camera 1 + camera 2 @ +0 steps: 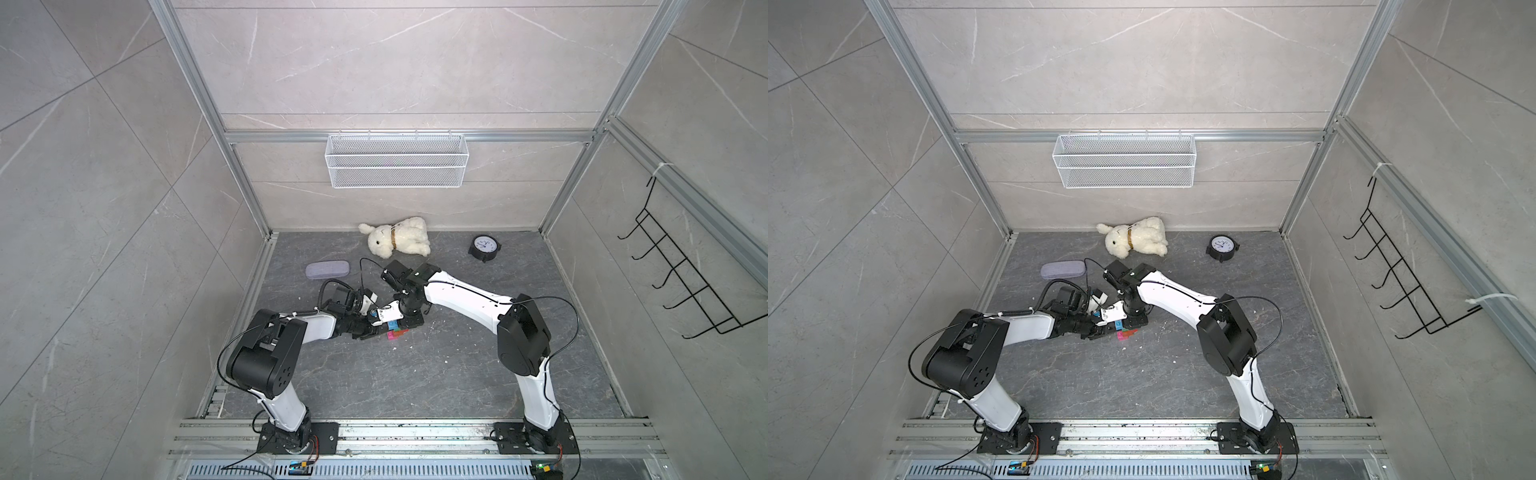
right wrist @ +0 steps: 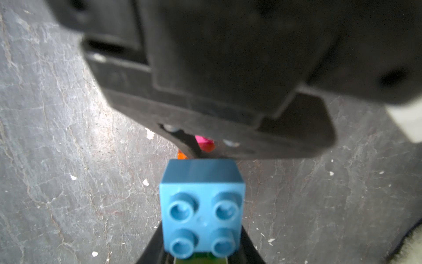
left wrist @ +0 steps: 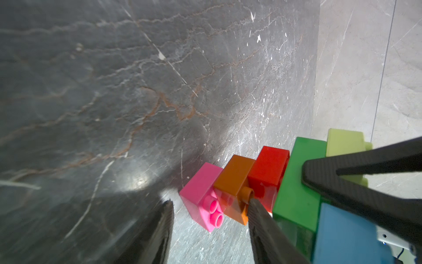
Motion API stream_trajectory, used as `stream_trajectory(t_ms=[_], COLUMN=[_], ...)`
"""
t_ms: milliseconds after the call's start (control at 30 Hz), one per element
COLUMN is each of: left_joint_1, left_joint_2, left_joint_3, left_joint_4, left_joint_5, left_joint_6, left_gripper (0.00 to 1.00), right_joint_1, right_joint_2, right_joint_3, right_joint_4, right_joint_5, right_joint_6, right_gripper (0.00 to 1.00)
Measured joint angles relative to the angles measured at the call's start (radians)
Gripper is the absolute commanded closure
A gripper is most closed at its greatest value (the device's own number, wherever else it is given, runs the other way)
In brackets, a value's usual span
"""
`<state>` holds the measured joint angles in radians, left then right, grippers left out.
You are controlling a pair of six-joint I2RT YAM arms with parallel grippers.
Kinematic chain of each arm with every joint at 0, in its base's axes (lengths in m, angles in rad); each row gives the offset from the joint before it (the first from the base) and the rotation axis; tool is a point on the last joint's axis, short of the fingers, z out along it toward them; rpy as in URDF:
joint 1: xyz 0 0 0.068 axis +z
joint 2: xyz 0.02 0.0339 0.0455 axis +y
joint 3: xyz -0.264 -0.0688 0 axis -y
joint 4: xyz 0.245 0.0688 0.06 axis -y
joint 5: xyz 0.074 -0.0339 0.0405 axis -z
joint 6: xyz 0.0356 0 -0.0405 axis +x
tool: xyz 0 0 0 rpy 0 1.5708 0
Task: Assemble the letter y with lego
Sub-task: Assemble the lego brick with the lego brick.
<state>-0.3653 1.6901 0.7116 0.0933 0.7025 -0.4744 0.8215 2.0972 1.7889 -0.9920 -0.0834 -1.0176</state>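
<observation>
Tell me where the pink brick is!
The pink brick hangs above the floor in a top view, by the left tool; the left wrist view shows it touching the orange brick.

six bricks (image 3: 267,169), one rabbit (image 1: 397,241), one clock (image 1: 484,246)

We see L arm (image 1: 316,324) and R arm (image 1: 461,299) w/ elbows out, wrists meeting low at ctr. L gripper (image 3: 210,201), slanting down, shows jaws apart. R gripper (image 2: 201,256), pointing down, clamps the letter y (image 3: 294,178).
</observation>
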Motion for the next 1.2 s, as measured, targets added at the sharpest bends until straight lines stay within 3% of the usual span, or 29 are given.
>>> stream_trajectory(t_ms=[600,967,1200], left_joint_1=[0.058,0.146,0.248], left_joint_2=[-0.010,-0.048,-0.116], left_joint_3=[-0.036,-0.052,0.008], left_joint_4=[0.044,0.068,-0.019], left_joint_5=[0.042,0.050,0.040], left_joint_6=[-0.054,-0.090,-0.043], left_gripper=[0.40,0.36,0.34], right_joint_1=[-0.011,-0.030,-0.076], right_joint_2=[0.000,0.000,-0.030], right_joint_3=[-0.005,-0.005,-0.013], right_joint_4=[0.034,0.037,0.056], right_joint_5=[-0.045,-0.092,-0.179], right_joint_6=[0.019,0.058,0.164], right_gripper=[0.81,0.81,0.81])
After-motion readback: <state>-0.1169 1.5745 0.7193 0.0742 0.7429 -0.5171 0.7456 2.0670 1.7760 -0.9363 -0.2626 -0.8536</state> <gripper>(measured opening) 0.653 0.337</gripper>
